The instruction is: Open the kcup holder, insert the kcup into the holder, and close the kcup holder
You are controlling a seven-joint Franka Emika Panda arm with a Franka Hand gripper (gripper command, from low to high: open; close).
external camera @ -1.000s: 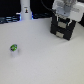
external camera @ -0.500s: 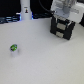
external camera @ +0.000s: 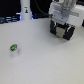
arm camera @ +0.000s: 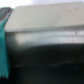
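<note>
The kcup (external camera: 12,48), a tiny pod with a bright green top, lies alone on the white table at the exterior view's left. The black kcup holder (external camera: 63,32) stands at the back right, its upper part covered by the white arm. My gripper (external camera: 62,24) hangs right at the holder, far from the kcup. The fingers are lost against the black box, so open or shut does not show. The wrist view is blurred: one teal finger (arm camera: 3,47) at the edge, close against a dark face with a pale grey band (arm camera: 47,17), perhaps a drawer front.
A tall white bottle-like object (external camera: 25,10) stands at the back, left of the holder, before a dark background. The white tabletop (external camera: 45,60) spreads between the kcup and the holder.
The arm has settled slightly lower and closer onto the holder. The kcup has not moved.
</note>
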